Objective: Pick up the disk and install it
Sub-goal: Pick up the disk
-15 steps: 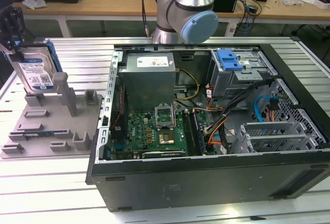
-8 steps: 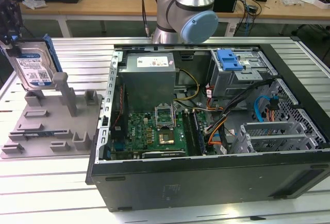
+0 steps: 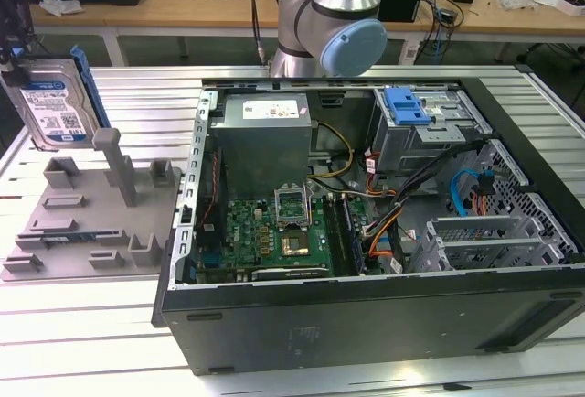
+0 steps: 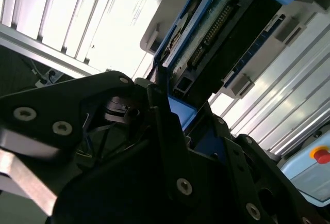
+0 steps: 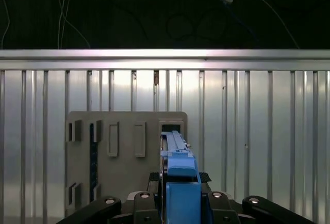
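The disk (image 3: 50,109), a silver hard drive with a white-and-blue label and a blue carrier frame, hangs upright at the exterior view's far left, above the grey holder fixture (image 3: 87,219). My gripper (image 3: 16,68) is shut on its upper edge. In the first wrist view the blue frame (image 5: 180,182) sits edge-on between my black fingers (image 5: 139,201), with the fixture (image 5: 124,146) beneath. In the second wrist view the disk's connector end (image 4: 211,33) sticks out past the gripper (image 4: 165,102).
The open computer case (image 3: 302,324) lies on the ribbed metal table (image 3: 82,324), to the exterior view's right of the fixture. It holds a grey power-supply box (image 3: 265,132), a motherboard (image 3: 274,237), cables and a drive cage with a blue latch (image 3: 407,104). The arm's base (image 3: 334,13) stands behind it.
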Controlling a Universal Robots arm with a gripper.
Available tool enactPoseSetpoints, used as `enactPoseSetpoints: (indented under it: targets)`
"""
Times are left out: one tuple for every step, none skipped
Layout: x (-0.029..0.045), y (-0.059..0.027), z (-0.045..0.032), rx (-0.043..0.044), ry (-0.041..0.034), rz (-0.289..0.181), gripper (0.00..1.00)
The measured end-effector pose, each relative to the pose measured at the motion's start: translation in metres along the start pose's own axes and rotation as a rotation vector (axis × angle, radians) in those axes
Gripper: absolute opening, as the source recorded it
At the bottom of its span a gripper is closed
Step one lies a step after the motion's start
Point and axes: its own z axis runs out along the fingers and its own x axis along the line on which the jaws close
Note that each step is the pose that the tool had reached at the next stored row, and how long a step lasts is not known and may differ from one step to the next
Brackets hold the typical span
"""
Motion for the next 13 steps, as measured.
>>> enactPoseSetpoints:
  targets:
    - [0.0001,0.0001,-0.0023,-0.0001,0.0000,0.000,0.37]
    - [0.0002,0.0001,-0.0049,0.0000,0.0000,0.000,0.37]
    - [0.0003,0.0002,-0.0070,-0.0001,0.0000,0.000,0.37]
    - [0.0003,0.0002,-0.0095,-0.0001,0.0000,0.000,0.37]
    - [0.0004,0.0003,-0.0118,0.0000,0.0000,0.000,0.37]
    - [0.0005,0.0004,-0.0143,0.0000,0.0000,0.000,0.37]
    - [0.0006,0.0004,-0.0168,0.0000,0.0000,0.000,0.37]
    - [0.0007,0.0005,-0.0198,-0.0001,0.0000,0.000,0.37]
    - [0.0008,0.0006,-0.0221,0.0000,0.0000,0.000,0.37]
    - [0.0009,0.0006,-0.0249,0.0000,0.0000,0.000,0.37]
    - [0.0010,0.0007,-0.0275,-0.0001,0.0000,0.000,0.37]
    - [0.0011,0.0008,-0.0321,0.0000,0.0000,0.000,0.37]
    - [0.0012,0.0009,-0.0345,0.0000,0.0000,0.000,0.37]
